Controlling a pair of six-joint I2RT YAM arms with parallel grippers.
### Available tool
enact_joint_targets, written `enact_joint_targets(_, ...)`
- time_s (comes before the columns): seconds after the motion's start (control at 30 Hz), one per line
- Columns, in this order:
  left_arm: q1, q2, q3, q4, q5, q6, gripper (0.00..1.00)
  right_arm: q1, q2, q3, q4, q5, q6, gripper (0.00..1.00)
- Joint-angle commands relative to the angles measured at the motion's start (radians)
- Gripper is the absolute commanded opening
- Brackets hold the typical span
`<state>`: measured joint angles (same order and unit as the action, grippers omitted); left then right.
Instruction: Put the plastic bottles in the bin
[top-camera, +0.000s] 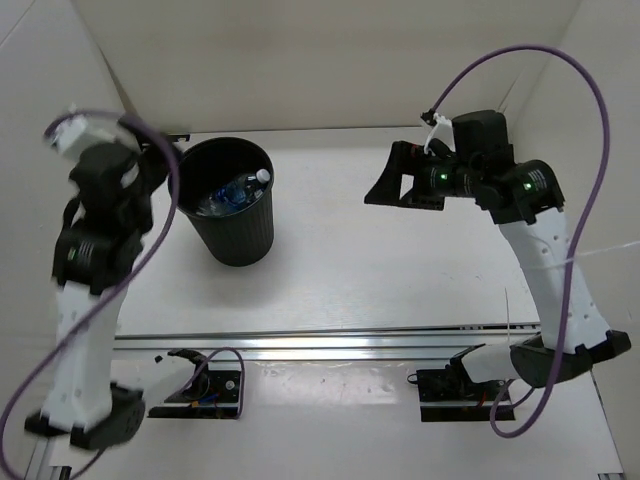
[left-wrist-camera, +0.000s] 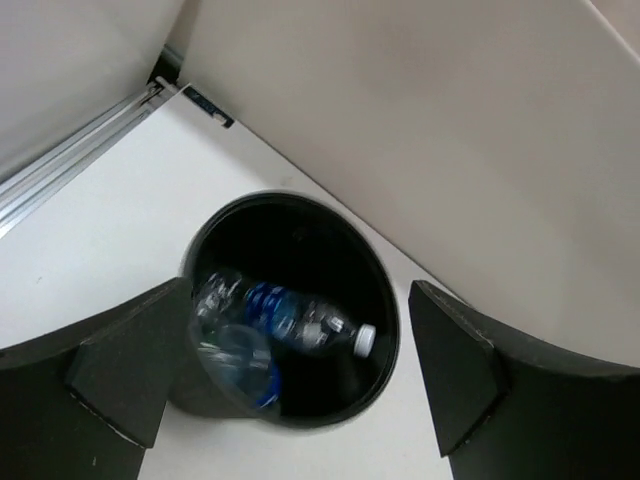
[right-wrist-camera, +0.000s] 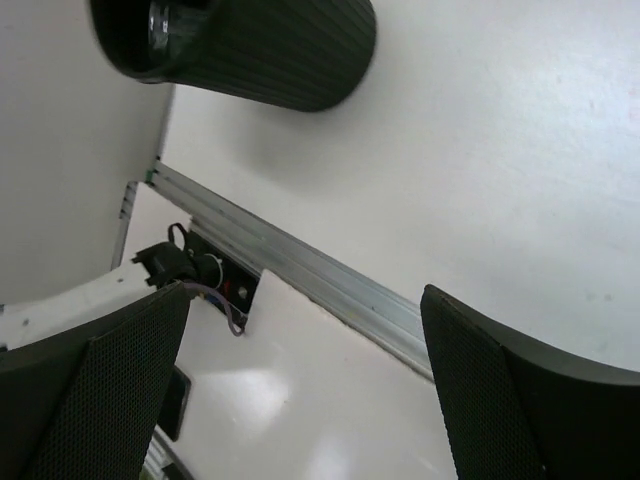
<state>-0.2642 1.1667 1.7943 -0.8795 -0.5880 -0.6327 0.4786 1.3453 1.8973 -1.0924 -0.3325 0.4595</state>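
Note:
The round black bin stands at the back left of the table. Two clear plastic bottles lie inside it. One has a blue label and a white cap; the other looks blurred against the near wall. My left gripper is open and empty, high above the bin's left side; the left wrist view looks down into the bin. My right gripper is open and empty, raised to the right of the bin. In the right wrist view the bin is at the top.
An aluminium rail crosses the table near the arm bases. White walls enclose the back and both sides. Purple cables loop above the right arm. A small black bracket sits at the back wall's foot.

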Motion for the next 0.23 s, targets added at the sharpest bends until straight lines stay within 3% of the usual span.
enact_joint_targets(0.0, -0.001, -0.238, -0.217, -0.073, -0.033, -0.094, 1.00, -0.046, 0.006, -0.038, -0.084, -0.010, -0.018, 1.00)
enact_joint_targets(0.13, -0.001, -0.418, -0.473, -0.228, 0.007, -0.208, 1.00, -0.078, -0.101, -0.144, 0.014, 0.004, -0.005, 1.00)
enact_joint_targets(0.2, -0.001, -0.487, -0.536, -0.327, 0.007, -0.283, 1.00, -0.077, -0.138, -0.159, 0.023, 0.106, -0.005, 1.00)
